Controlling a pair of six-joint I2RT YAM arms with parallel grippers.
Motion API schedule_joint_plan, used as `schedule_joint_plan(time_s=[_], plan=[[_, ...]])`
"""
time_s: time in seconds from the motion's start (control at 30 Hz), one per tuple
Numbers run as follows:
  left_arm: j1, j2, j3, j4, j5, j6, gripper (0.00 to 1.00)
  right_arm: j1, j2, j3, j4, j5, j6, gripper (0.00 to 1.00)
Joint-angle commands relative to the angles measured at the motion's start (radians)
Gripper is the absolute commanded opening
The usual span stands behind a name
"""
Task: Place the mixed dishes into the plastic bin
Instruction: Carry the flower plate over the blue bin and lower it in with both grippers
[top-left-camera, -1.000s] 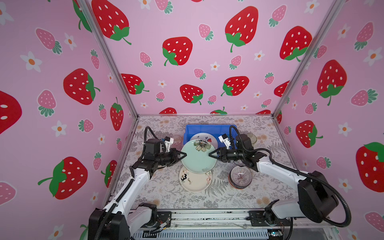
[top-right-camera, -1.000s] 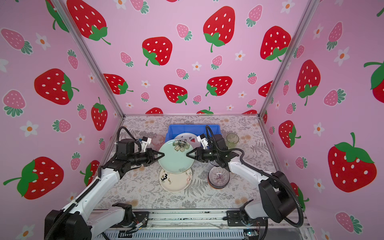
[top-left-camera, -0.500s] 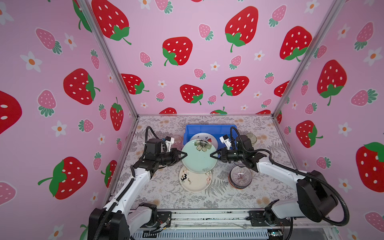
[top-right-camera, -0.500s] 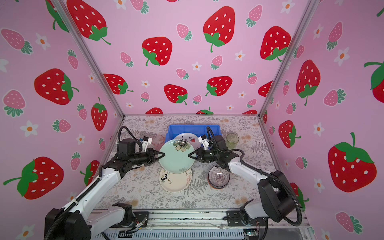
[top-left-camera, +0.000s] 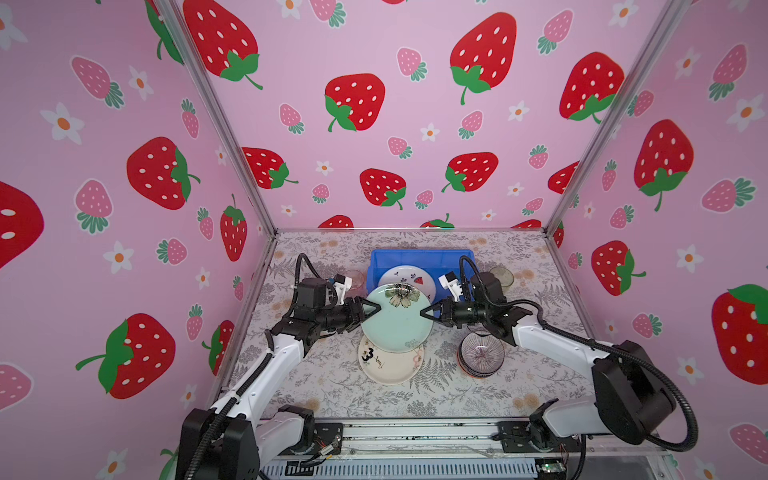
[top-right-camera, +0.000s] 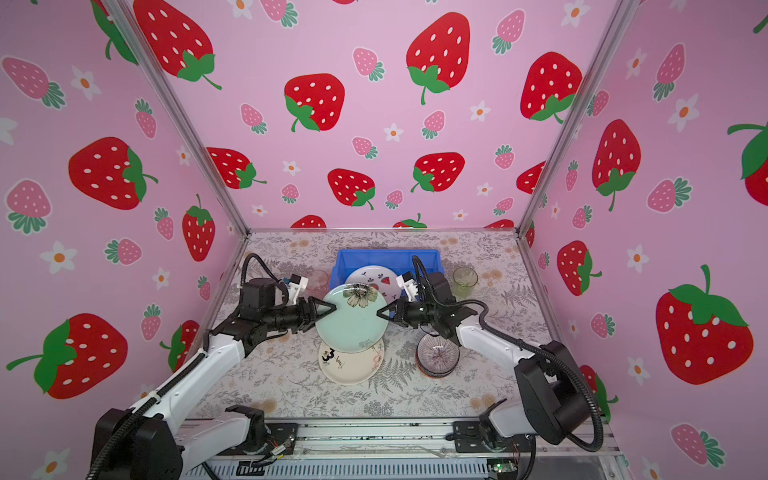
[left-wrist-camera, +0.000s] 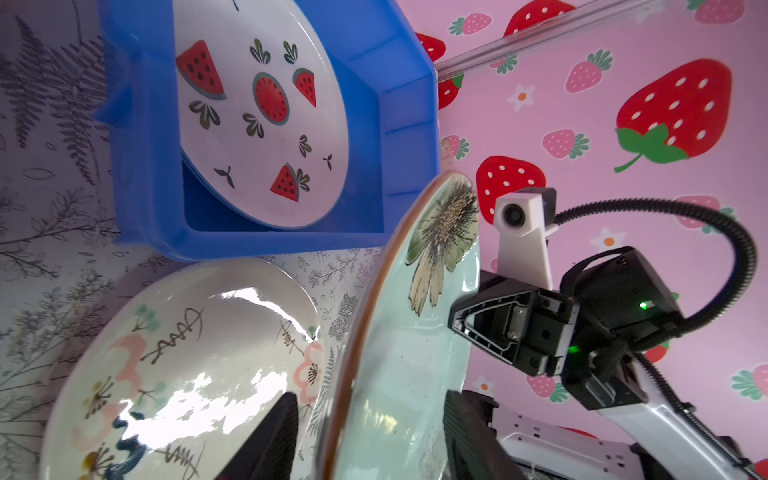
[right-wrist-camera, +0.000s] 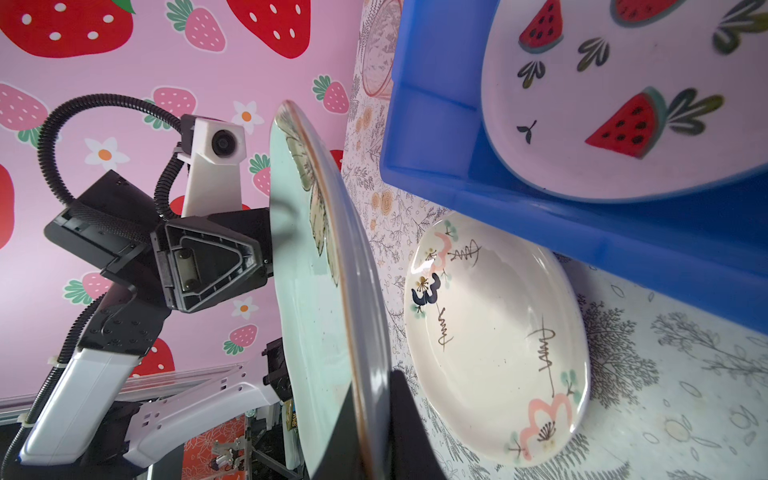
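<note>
Cream "3" plate (top-left-camera: 390, 368) lies nearest, lower centre; over its far edge hangs the pale green plate (top-left-camera: 395, 322), right gripper (top-left-camera: 424, 312) pinching its rim. Left wrist view alone shows the left gripper (left-wrist-camera: 372, 409) spread astride the opposite rim; just behind, the blue bin (top-left-camera: 415, 257).

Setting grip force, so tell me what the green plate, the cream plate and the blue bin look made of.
The green plate looks like glazed ceramic, possibly melamine: it is glossy, with a thin brown rim. The cream plate is probably the same, going by its sharp glare and brush-painted marks. The blue bin looks like moulded plastic, with a satin sheen, ribbed walls and one uniform colour.
</note>
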Motion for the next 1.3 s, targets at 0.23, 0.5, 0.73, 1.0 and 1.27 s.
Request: schedule_joint_plan(time_s=[0.23, 0.5, 0.73, 1.0, 1.27], plan=[[0.0, -0.03, 0.037, -0.042, -0.053, 0.039, 0.93, -0.002, -0.007, 0.056, 0.094, -0.018, 0.008, 0.0], [0.04, -0.071, 0.098, -0.147, -0.099, 0.112, 0.98, -0.045, 0.008, 0.112, 0.072, 0.001, 0.001, 0.0], [0.117, 0.003, 0.255, -0.218, -0.103, 0.226, 0.98, -0.093, 0.039, 0.21, -0.032, 0.043, -0.039, 0.0], [0.111, 0.197, 0.565, -0.298, -0.229, 0.317, 0.99, -0.155, 0.109, 0.302, -0.103, 0.056, -0.085, 0.0], [0.096, 0.286, 0.627, -0.285, -0.326, 0.405, 0.99, -0.18, 0.207, 0.385, -0.134, 0.093, -0.103, 0.0]])
